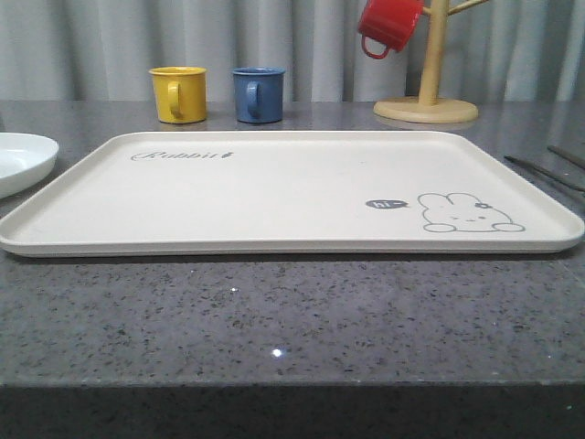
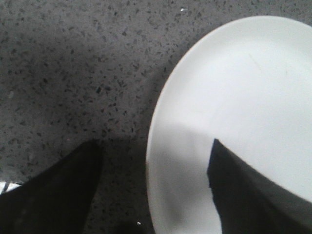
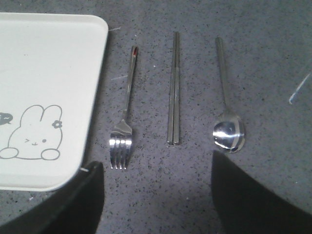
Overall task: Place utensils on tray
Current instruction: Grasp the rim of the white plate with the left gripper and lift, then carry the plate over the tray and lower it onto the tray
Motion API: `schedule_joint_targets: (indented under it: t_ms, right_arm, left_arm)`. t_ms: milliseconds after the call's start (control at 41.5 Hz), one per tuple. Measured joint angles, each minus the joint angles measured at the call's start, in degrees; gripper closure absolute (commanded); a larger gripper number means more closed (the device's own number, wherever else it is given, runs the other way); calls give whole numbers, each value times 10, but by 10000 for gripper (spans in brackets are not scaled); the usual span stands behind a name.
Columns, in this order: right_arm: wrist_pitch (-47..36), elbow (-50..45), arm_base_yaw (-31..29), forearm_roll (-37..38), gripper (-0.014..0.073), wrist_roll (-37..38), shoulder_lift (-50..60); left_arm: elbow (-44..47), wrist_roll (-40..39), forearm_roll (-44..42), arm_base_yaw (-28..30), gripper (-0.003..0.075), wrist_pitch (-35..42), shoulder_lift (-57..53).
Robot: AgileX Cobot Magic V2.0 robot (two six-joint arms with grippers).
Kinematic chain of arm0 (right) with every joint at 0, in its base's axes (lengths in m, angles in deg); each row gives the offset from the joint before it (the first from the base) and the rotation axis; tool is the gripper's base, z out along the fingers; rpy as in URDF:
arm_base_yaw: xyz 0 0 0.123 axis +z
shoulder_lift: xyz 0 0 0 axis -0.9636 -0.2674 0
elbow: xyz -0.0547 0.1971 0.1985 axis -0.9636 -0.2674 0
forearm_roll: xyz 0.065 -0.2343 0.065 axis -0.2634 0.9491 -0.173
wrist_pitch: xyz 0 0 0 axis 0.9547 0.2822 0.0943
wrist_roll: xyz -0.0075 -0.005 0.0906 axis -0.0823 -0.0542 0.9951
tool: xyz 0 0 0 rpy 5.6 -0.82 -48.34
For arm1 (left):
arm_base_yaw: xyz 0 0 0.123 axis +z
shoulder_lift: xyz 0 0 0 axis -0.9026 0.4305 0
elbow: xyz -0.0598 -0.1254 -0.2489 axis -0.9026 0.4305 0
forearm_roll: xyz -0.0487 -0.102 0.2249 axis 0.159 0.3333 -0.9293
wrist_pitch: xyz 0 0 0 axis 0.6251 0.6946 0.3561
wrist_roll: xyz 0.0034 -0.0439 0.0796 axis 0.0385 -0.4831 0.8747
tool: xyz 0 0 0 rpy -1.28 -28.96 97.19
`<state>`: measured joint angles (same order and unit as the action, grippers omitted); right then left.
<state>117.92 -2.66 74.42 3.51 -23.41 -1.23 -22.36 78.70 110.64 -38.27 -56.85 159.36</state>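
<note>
- From my seat, the tray (image 1: 274, 197) lies flat on the grey speckled desk (image 1: 274, 320), nearest the front edge, and I see nothing lying on it; its rabbit drawing (image 1: 468, 212) sits at the near right corner
- The white plate (image 1: 20, 160) rests on the desk just left of the tray, apart from it, and it looks bare too
- The left claw (image 2: 153, 190) hangs over the plate's rim with its fingers (image 2: 53, 190) spread, one over the desk and one over the plate, gripping nothing
- The right claw (image 3: 156, 195) hovers over the desk right of the tray, fingers (image 3: 63, 204) spread wide, nothing between them
- Off the tray's right edge, on the desk, lie the fork (image 3: 124, 117), the chopsticks (image 3: 173, 90) and the spoon (image 3: 226, 107), side by side and apart from one another, the fork closest to the tray
- All three run roughly parallel to the tray's right edge; the fork's tines and the spoon's bowl point toward the right claw, handles away
- Nothing stands between these utensils and the tray
- Farther back stand a yellow mug (image 1: 178, 93) and a blue mug (image 1: 258, 94), both upright behind the tray
- At the far right a wooden mug stand (image 1: 428, 82) holds a red mug (image 1: 388, 26), hung tilted
</note>
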Motion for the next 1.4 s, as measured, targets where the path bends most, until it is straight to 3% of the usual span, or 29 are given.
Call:
schedule_joint_targets:
  t_ms: [361,578,819,1012,1252,1397]
  right_arm:
    - [0,0,0,0,96,0,0]
    - [0,0,0,0,96,0,0]
    - [0,0,0,0,96,0,0]
    - [0,0,0,0,96,0,0]
    - [0,0,0,0,96,0,0]
    - [0,0,0,0,96,0,0]
  left_arm:
    - [0,2,0,0,740,1,2]
    - [-7,2,-1,0,739,-5,-7]
    - [-72,3,15,-17,739,-81,-55]
    - [-108,5,21,-111,739,-129,-66]
    - [-109,8,22,-241,739,-127,-45]
    - [-109,8,22,-285,739,-105,-11]
